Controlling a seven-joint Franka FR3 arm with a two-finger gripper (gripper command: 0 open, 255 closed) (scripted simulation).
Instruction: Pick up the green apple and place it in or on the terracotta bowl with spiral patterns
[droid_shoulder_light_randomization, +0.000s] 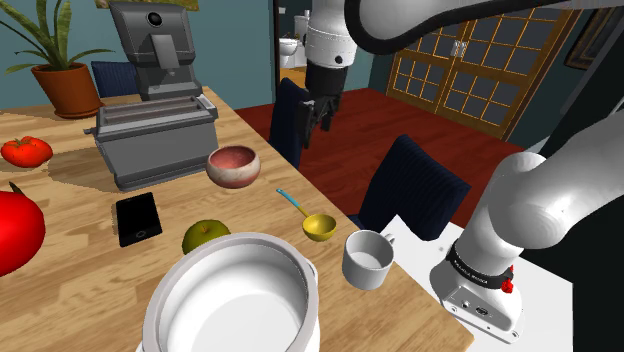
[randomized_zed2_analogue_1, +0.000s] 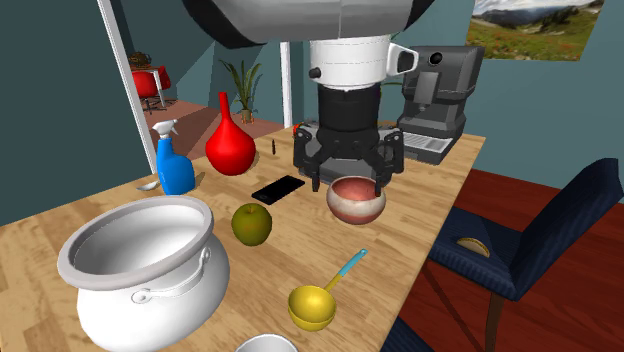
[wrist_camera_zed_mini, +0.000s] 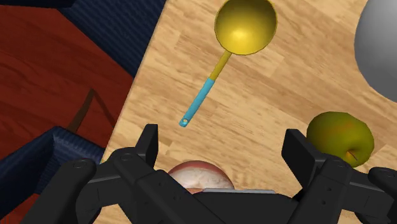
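Shoulder view: the green apple (droid_shoulder_light_randomization: 205, 235) sits untouched on the table (droid_shoulder_light_randomization: 95, 290) beside the white pot (droid_shoulder_light_randomization: 235, 300), apart from the terracotta bowl (droid_shoulder_light_randomization: 233, 165). Second exterior view: the gripper (randomized_zed2_analogue_1: 348, 187) hangs high up and off to the side of the bowl. Wrist view: fingers (wrist_camera_zed_mini: 149, 139) spread, empty; pick-up and placement are both apparently yet to come.

The gripper (randomized_zed2_analogue_1: 348, 183) is seen with fingers spread, high up and off to the side of the bowl (randomized_zed2_analogue_1: 355, 203). The apple (randomized_zed2_analogue_1: 252, 223) is set on the table (randomized_zed2_analogue_1: 420, 200), between bowl and pot (randomized_zed2_analogue_1: 140, 265).
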